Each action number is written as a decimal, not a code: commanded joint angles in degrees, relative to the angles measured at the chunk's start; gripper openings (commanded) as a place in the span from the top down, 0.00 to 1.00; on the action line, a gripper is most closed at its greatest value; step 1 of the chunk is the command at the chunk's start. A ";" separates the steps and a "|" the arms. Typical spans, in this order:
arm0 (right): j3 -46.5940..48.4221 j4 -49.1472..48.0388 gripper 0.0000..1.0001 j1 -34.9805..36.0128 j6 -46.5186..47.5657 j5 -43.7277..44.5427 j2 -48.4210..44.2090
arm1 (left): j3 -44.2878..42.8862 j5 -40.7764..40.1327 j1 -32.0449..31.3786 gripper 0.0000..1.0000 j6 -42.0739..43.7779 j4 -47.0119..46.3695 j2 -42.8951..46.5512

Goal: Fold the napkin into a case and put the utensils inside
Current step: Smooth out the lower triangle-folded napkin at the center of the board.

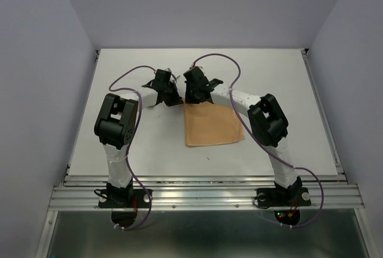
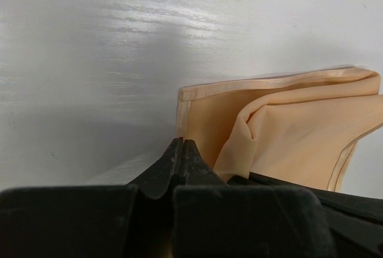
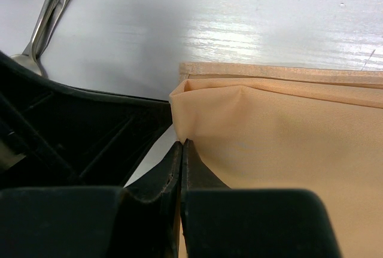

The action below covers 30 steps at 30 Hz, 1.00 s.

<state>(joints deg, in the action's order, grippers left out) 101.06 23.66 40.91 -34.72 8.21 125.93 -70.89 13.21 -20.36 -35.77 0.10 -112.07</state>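
Starting from the near edge of the worktop [image 1: 119, 150], both arms are bolted there and reach out toward the middle. Just short of halfway is the napkin [image 1: 212, 126], a peach-orange cloth lying a touch right of centre, and its near edge is flat on the surface. Both tools crowd the far-left corner of the cloth. The right gripper [image 3: 181, 150] has its jaws squeezed tight with no gap. The top layer of cloth at that corner puffs up and runs straight into the tips, so we'd say it has a pinch of the napkin. You can see the cloth is doubled there, with one hemmed edge sitting over another. The left gripper [image 2: 181, 150] sits just to the left of it, and its jaws are also pressed fully together. Its tips are right at the napkin's left edge, but we honestly can't tell whether any cloth is caught between them. From its camera a loose fold of cloth stands up off the table. Further out toward the far edge, the right wrist view catches the utensils [image 3: 51, 12], thin silver handles lying together on bare worktop, clear of the napkin. We can't pick them out from overhead.
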 commanded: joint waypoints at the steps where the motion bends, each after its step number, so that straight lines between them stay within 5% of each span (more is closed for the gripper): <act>1: 0.90 -1.42 0.99 0.49 0.09 0.58 -0.86 | -1.71 -0.03 0.32 1.00 0.88 0.34 -1.83; 30: 5.56 -0.11 0.99 0.49 0.35 -0.91 2.39 | -2.14 0.85 0.32 1.00 1.14 -0.98 -4.12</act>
<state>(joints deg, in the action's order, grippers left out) 103.92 23.97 40.91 -34.70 7.84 127.15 -72.40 15.94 -20.14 -36.01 -3.05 -116.11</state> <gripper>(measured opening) 0.016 0.026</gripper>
